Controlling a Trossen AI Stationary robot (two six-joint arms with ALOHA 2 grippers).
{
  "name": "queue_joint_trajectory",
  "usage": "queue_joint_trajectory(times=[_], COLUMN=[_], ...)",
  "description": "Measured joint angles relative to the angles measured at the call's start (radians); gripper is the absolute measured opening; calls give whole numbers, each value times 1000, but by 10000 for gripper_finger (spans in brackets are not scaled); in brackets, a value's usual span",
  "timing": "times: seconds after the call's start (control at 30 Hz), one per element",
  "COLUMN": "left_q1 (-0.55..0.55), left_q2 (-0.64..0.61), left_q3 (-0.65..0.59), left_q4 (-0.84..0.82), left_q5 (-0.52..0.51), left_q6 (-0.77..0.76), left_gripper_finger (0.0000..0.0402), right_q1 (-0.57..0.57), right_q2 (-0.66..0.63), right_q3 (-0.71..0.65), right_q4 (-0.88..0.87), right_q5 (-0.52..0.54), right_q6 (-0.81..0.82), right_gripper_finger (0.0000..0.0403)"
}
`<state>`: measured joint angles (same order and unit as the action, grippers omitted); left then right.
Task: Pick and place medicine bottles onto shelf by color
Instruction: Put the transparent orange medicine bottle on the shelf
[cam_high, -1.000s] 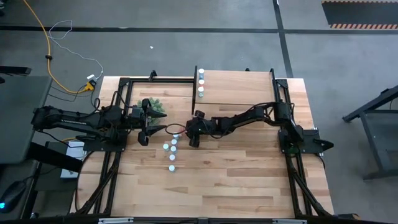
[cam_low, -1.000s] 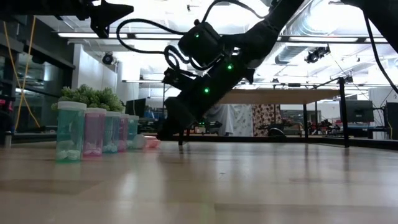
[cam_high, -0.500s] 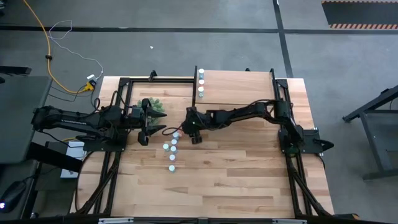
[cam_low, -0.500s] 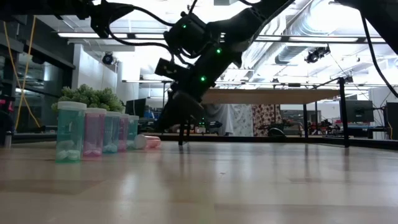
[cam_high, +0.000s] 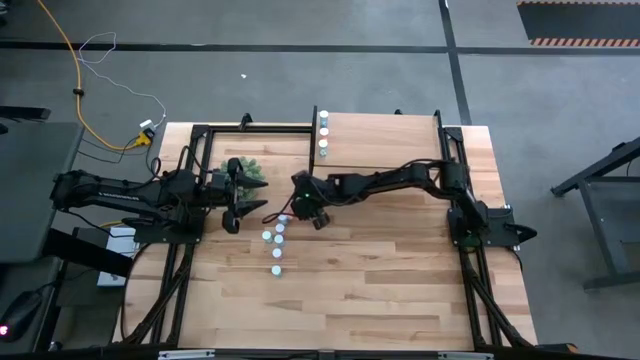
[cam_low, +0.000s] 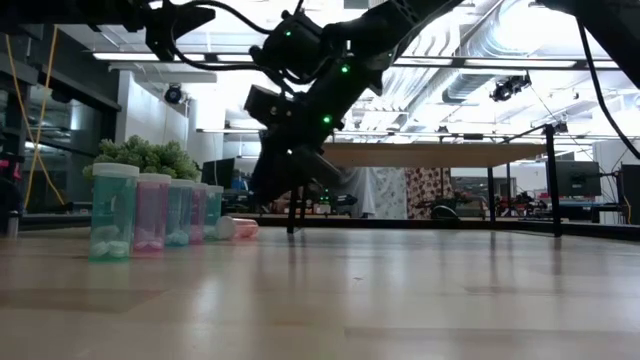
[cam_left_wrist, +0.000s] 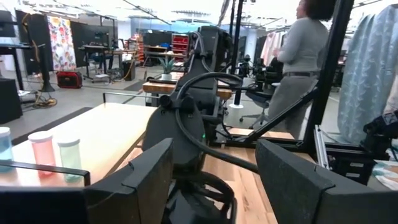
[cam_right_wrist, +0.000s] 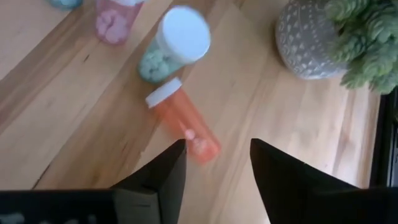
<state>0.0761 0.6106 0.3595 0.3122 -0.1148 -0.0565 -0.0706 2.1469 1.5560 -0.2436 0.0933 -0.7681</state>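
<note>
Medicine bottles are split between two places: three or so stand in a line along the left edge of the shelf at the far side of the counter, and five or six wait in a loose row on the counter near its middle. From above I cannot count the row exactly, since my right arm covers its far end. The low view shows the waiting ones as teal and pink, upright, with an orange bottle lying on its side at the far end, just beside the potted plant.

My right gripper hangs right over that toppled orange bottle, jaws parted to either side of it, not touching it and holding nothing. My left gripper waits out over the left part of the counter, beside the plant, jaws wide and empty.

By my reckoning, roughly a third of the job is done. The bottles on the counter are all left to lift and sort by colour, and the fallen orange one looks like the next pick.
</note>
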Motion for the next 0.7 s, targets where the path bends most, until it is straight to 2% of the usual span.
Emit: queue_joint_trajectory(times=[0.2,0.43,0.7], left_q1=[0,0,0], left_q2=[0,0,0], left_q3=[0,0,0], left_q4=[0,-1,-2], left_q5=[-2,-2,-1], left_q6=[0,0,10], left_gripper_finger=[216,216,216], right_q1=[2,2,-4], right_q2=[72,135,142], right_q3=[73,178,201], right_q4=[-20,-117,-108], right_q5=[1,12,38], right_q6=[-26,-41,-21], right_gripper_finger=[149,147,133])
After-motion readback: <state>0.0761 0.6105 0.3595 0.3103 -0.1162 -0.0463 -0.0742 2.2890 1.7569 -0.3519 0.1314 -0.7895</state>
